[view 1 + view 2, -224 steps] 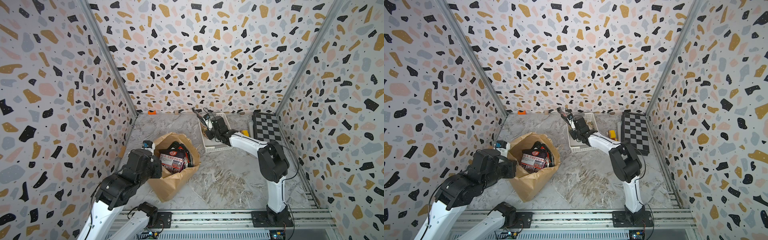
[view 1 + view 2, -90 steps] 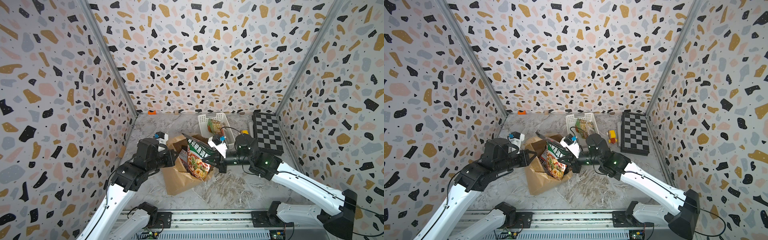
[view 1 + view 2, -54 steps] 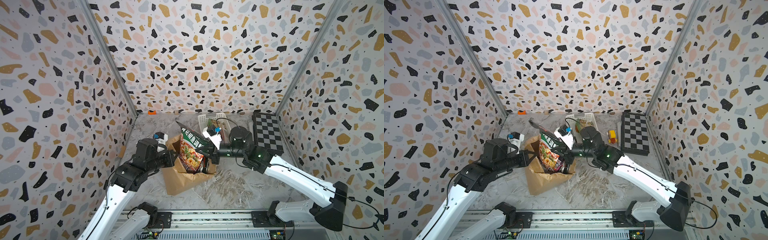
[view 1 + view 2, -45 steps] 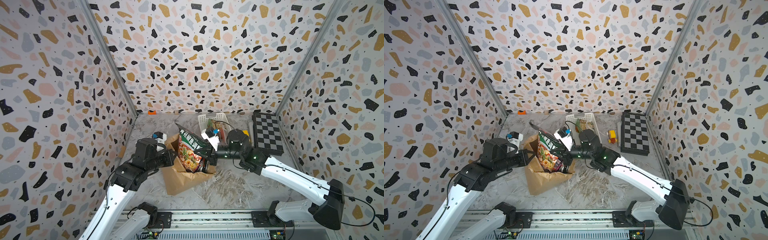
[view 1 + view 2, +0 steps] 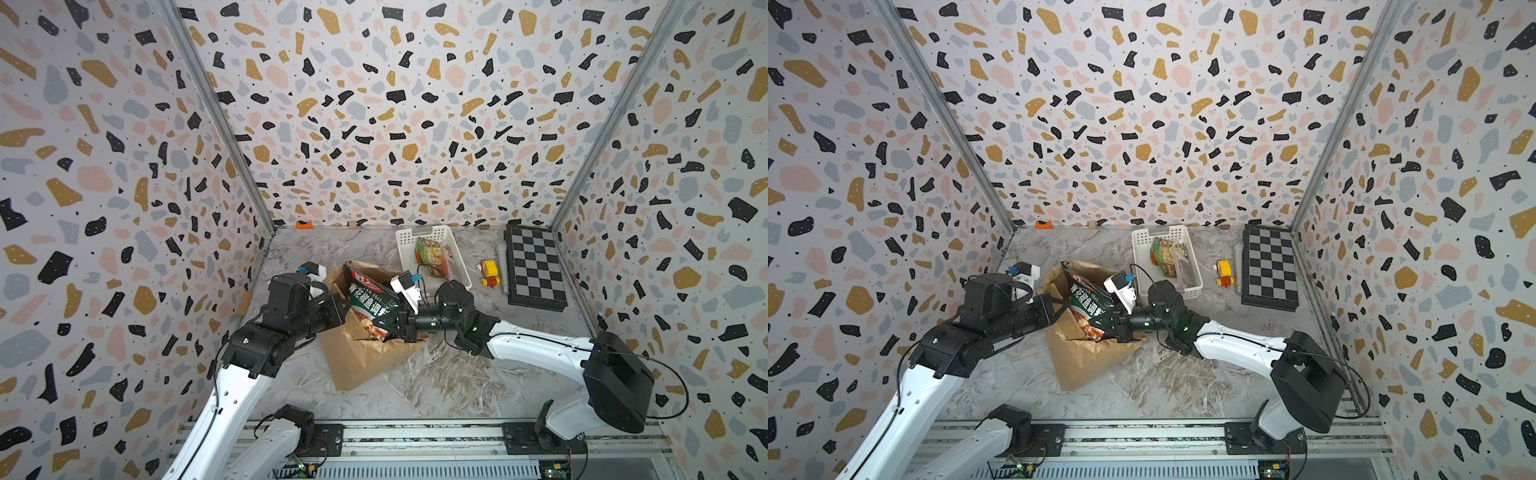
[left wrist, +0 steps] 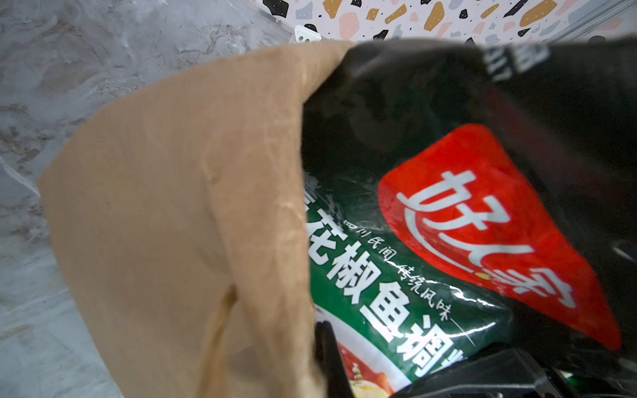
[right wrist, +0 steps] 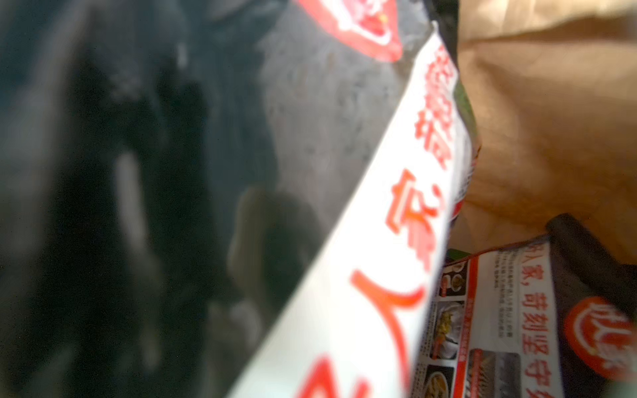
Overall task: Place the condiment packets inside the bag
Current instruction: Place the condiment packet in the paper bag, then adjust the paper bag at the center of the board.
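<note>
green packet (image 5: pixel 368 305) stands tilted in the mouth of the bag (image 5: pixel 361 361), lower part inside, top sticking out. Its right edge sits between the right gripper (image 5: pixel 385 323) jaws, which are pinched closed on it. left gripper (image 5: pixel 341 305) is on the packet's far side, jaws clamped on the bag rim. Another packet (image 5: pixel 430 253) lies in the basket (image 5: pixel 405 245), behind the right jaws.

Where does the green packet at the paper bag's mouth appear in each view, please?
In a top view: green packet mid-floor, upright in the paper bag mouth.
In a top view: the same, bag below it.
Left wrist: close up, against the brown paper.
Right wrist: probably the blurred dark sheet; unsure.
Shared landmark: the paper bag.
</note>
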### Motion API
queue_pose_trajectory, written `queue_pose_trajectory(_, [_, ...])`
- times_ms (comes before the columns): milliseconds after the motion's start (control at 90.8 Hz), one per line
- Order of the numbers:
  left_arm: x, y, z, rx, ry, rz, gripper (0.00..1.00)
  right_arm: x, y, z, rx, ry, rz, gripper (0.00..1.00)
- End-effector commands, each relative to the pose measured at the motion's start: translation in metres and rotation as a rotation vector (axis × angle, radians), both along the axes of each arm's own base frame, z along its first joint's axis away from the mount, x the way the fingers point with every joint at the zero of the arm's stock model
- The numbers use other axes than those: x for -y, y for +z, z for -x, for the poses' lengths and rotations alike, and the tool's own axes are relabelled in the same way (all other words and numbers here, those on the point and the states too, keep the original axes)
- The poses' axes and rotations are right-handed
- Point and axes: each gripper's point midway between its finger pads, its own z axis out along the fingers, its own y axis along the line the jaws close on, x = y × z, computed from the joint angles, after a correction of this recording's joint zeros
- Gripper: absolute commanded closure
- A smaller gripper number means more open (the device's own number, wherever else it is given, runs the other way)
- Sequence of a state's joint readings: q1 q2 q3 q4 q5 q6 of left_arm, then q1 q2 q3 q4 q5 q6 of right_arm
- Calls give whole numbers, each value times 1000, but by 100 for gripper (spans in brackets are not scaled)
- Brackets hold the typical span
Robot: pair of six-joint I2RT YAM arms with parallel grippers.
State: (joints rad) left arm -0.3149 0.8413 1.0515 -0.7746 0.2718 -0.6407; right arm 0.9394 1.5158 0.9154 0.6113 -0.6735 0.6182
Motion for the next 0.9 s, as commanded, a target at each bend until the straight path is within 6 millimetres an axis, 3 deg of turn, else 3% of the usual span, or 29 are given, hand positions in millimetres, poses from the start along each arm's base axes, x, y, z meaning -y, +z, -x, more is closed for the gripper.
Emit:
queue_pose_trajectory(0, [2, 18, -7, 90, -6, 22, 100, -2, 29, 11, 30, 56, -73, 97])
queue_pose_trajectory(143, [0, 17, -7, 93, -10, 2, 100, 16, -4, 2, 78, -53, 132, 60])
queue_pose_trajectory(242, [0, 16, -7, 94, -13, -5, 100, 38, -5, -1, 138, -128, 224, 41])
queue_pose_trajectory(374, [0, 15, -8, 97, -16, -8, 100, 64, 6, -1, 209, -193, 314, 26])
queue_pose_trajectory(474, [0, 15, -6, 96, -22, -5, 100, 85, 15, -8, 251, -274, 371, 22])
queue_pose_trajectory(551, [1, 14, -4, 95, -30, -4, 100, 105, 23, -26, 258, -404, 421, 22])
queue_pose_trajectory(694, [3, 14, 0, 94, -50, -3, 100, 134, 23, -60, 180, -566, 486, 31])
queue_pose_trajectory(782, [3, 13, 2, 90, -58, -4, 100, 135, 15, -71, 138, -570, 517, 35])
queue_pose_trajectory(892, [4, 12, 2, 90, -65, -5, 100, 120, 3, -74, 118, -501, 557, 38])
